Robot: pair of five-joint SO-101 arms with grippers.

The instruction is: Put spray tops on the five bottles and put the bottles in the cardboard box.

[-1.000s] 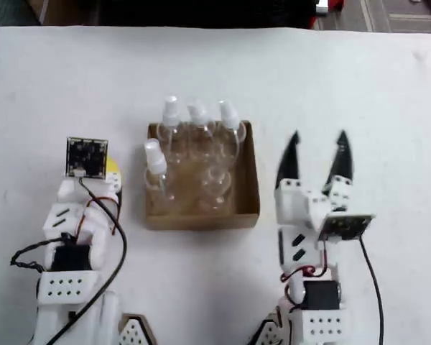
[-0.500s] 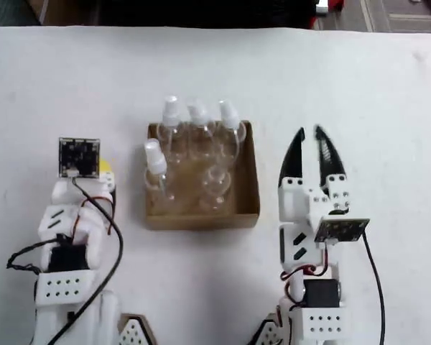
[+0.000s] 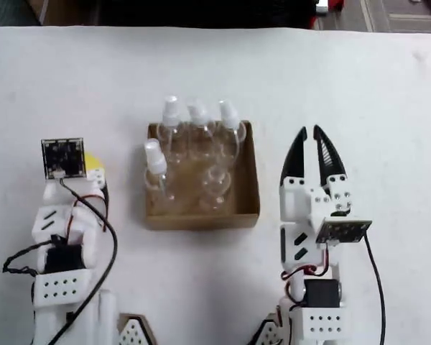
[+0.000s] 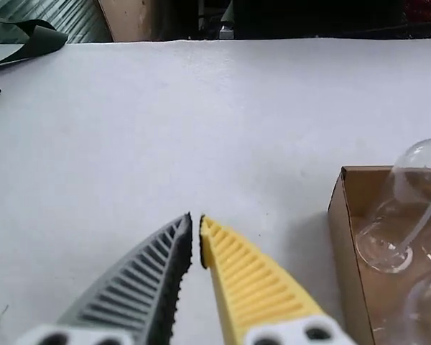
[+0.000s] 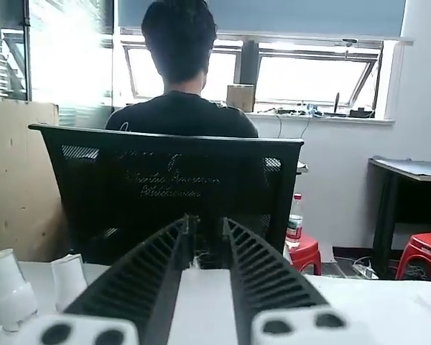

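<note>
Status: all five bottles [image 3: 174, 140] are standing inside the cardboard box [image 3: 201, 220], which sits mid-table [image 3: 359, 86]. Three stand in a row along the box's far wall and two along its near wall. Four carry white spray tops [image 3: 171, 109]: the whole far row, plus the near one at the box's left wall. The fifth bottle [image 3: 215, 185] is in the near row toward the box's right wall. Can't tell if it's capped; the glass is clear and the neck is hard to read from above.

Left gripper [image 4: 196, 224]: closed. The grey finger [image 4: 140, 287] and yellow finger [image 4: 251, 284] meet at the tips with nothing between them. It sits low over the table, left of the box and apart from it, pointing along the line of the box's left wall. The yellow finger is on the box side. The left wrist view has the box's left wall close by, with clear bottle bases behind the cardboard.

Right gripper [image 3: 309, 132]: the black fingers [image 3: 296, 154] are pulled in to a narrow slit at the tips, empty. It's right of the box and clear of the cardboard. The tips are about level with the box's far wall, pointing away from the arm base. The right wrist view looks out level across the table, with two spray tops off on the box side.

Neither arm touches the box or the bottles.
</note>
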